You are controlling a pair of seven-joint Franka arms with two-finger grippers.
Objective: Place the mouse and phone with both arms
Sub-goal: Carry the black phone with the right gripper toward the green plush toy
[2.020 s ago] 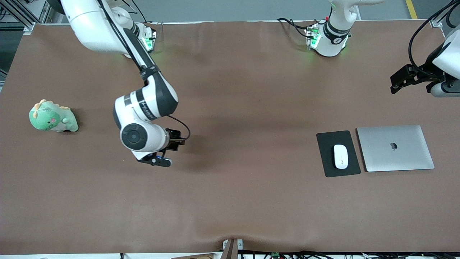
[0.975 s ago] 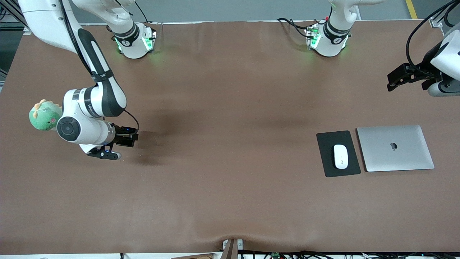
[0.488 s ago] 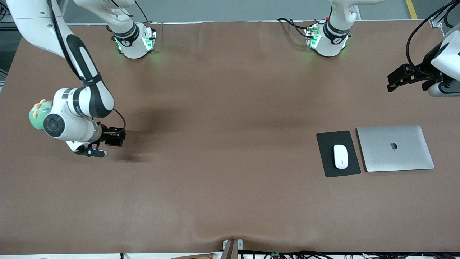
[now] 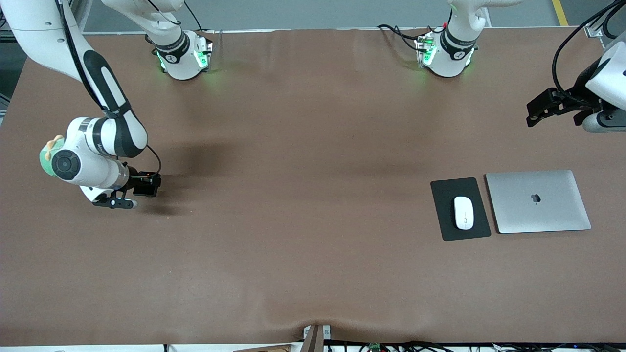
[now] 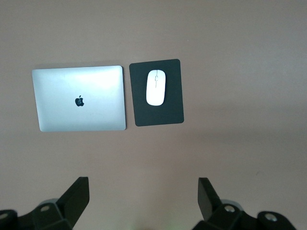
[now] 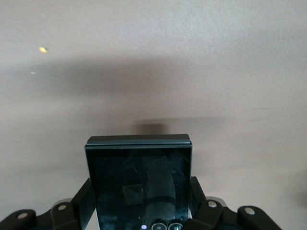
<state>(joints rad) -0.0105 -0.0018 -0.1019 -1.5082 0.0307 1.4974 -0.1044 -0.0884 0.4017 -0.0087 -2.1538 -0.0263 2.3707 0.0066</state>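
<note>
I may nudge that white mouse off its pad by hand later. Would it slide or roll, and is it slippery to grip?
The mouse lies flat on the dark pad, so it would probably slide, not roll. Its smooth, glossy, rounded shell looks slippery for a pinch from above. It seems small and rigid, likely light.

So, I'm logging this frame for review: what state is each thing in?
White oval mouse: flat on the black mouse pad, untouched.
Black square folded phone: held in the air.
Silver laptop: closed.
Right gripper: shut on the phone, over the table.
Left gripper: open, empty, waiting.
</note>
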